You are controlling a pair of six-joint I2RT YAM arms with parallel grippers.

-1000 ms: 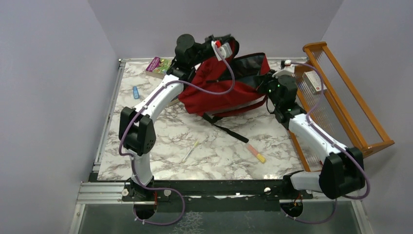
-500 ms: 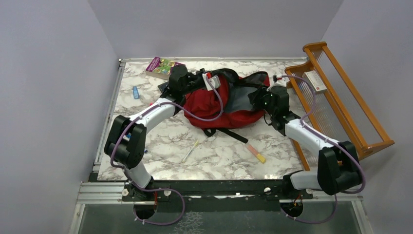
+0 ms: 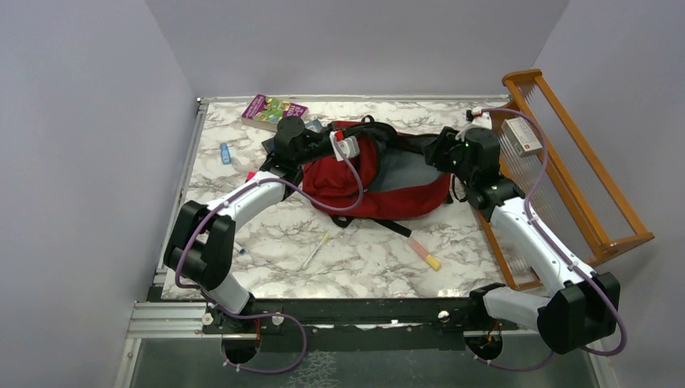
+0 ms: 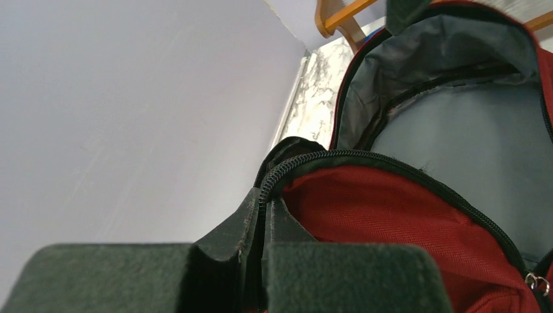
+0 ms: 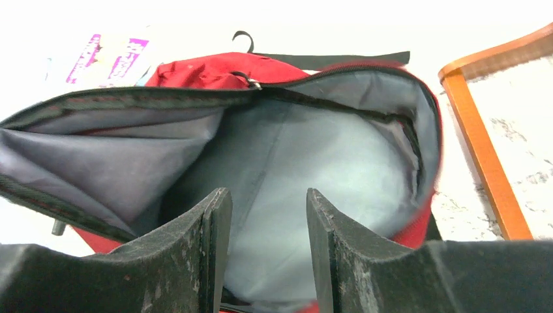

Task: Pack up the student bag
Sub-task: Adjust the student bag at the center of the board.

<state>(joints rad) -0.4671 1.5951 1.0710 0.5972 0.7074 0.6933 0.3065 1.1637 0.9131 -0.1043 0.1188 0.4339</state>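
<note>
The student bag, red with black zippers, lies on the marble table with its mouth open and the grey lining showing. My left gripper is at the bag's left upper edge. In the left wrist view this gripper is shut on the black zipper rim, beside the red fabric. My right gripper is at the bag's right end. In the right wrist view it stands open, nothing between its fingers, facing the grey inside.
A purple book lies at the back left, with a small blue object near the left edge. A thin white stick and an orange-yellow marker lie in front of the bag. A wooden rack holding a white box stands on the right.
The bag came down from a raised hold and its rim is still held up by my left gripper. My right gripper opened, let go of the bag's edge and drew back to the right. The left stayed shut.
</note>
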